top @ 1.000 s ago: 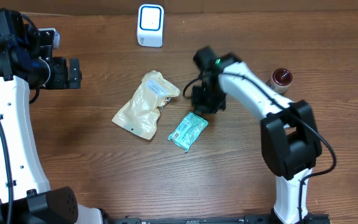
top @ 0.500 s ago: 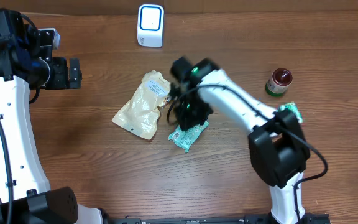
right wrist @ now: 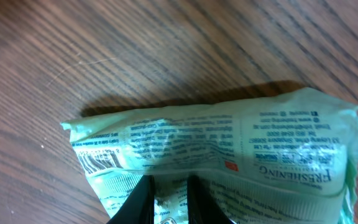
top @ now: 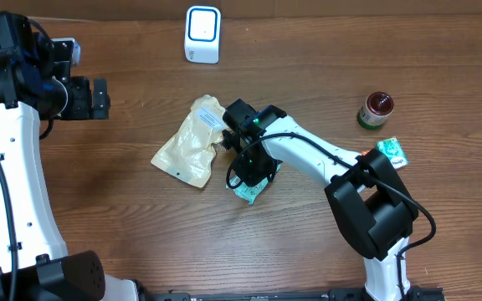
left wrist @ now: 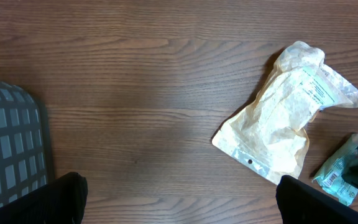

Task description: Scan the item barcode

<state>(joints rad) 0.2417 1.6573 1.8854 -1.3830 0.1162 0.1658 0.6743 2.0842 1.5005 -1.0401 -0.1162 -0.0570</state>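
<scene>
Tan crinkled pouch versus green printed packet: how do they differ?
The crinkled tan plastic pouch is larger and mostly plain; the green printed packet is smaller, covered in text. The pouch lies untouched; the right gripper pinches the packet. Both are soft bags on the wooden table.

A crumpled tan pouch (top: pixel 191 144) lies on the wooden surface (top: pixel 99 209). Well to its right stands a red-lidded jar (top: pixel 376 109), with a small green sachet (top: pixel 392 152) near it.
</scene>
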